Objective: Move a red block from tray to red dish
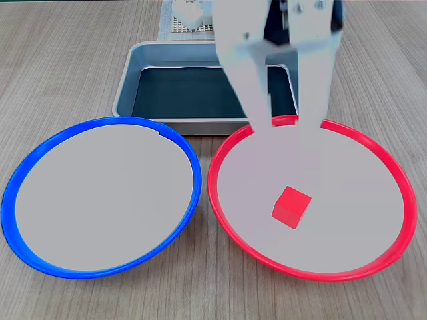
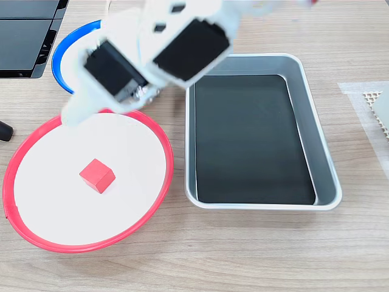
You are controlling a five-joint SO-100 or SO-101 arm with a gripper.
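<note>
We see the block [image 1: 291, 207] resting in the red dish [image 1: 393, 173], lower centre, below our released, empty tool [image 1: 283, 120] at top centre.

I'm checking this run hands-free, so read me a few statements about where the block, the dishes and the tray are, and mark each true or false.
1. The red block lies in the red dish. True.
2. The tray holds a red block. False: its dark floor is bare.
3. The gripper is shut on the block. False: its fingers are apart, above the block, nothing between them.
4. The blue-rimmed dish holds nothing. True.
5. The block sits on the wooden table. False: it rests inside the red dish.
</note>
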